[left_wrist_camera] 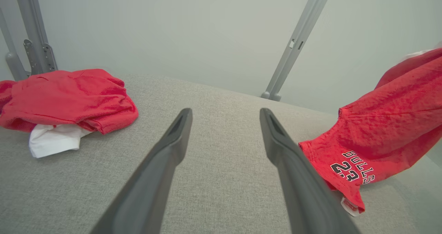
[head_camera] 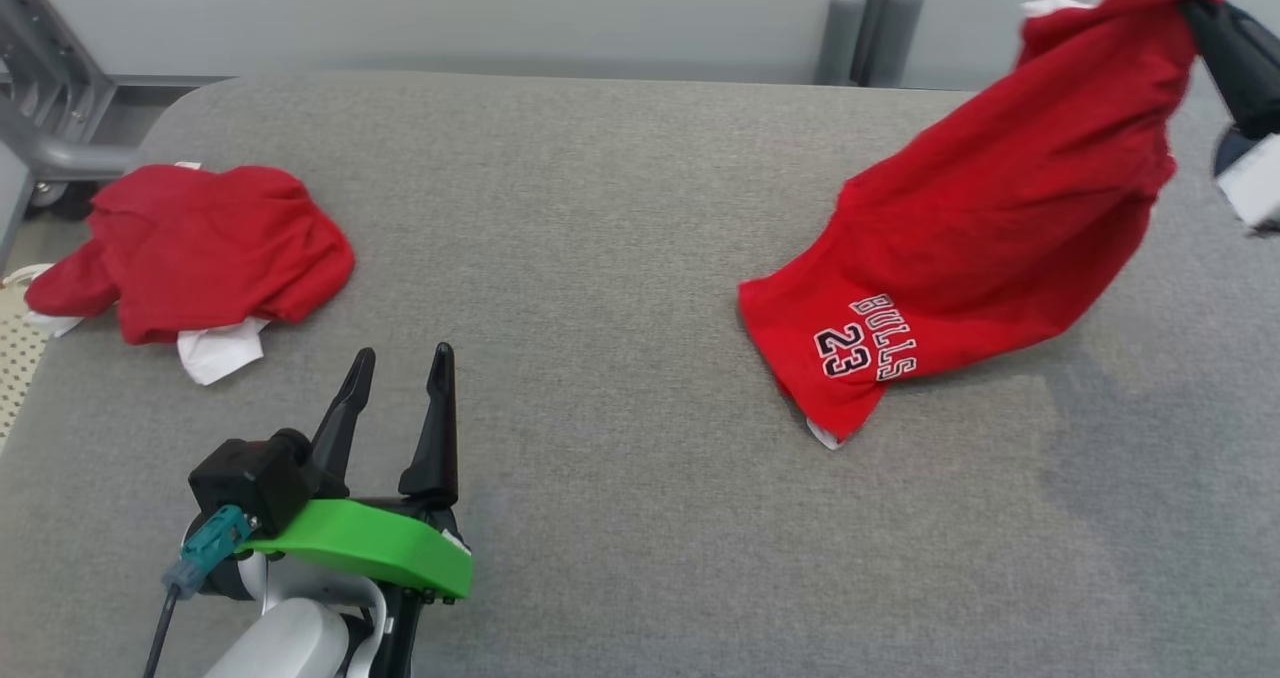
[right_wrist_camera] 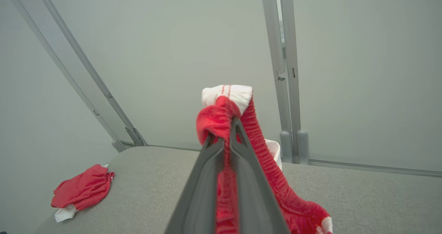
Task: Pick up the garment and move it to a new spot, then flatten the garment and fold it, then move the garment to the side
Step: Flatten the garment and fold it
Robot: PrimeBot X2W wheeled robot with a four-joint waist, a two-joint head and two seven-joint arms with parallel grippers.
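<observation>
Red cloth in the right gripper (head_camera: pixel 1195 13) — clamped shut on a bunched red-and-white edge of the garment (head_camera: pixel 960 248), up at the far right above the grey padded table (head_camera: pixel 600 208). Slopes down and leftward from that grip; rests its lower end on the table, BULLS 23 lettering facing up. Along the right wrist view, fingers (right_wrist_camera: pixel 203 185) pressed together with cloth squeezed between them. Low at the near left, left gripper (head_camera: pixel 404 353) spread wide, holding nothing, over bare table and well apart from the garment. Beyond it, near the table's left edge — a second red garment (head_camera: pixel 200 248), crumpled, white cloth poking out beneath.
</observation>
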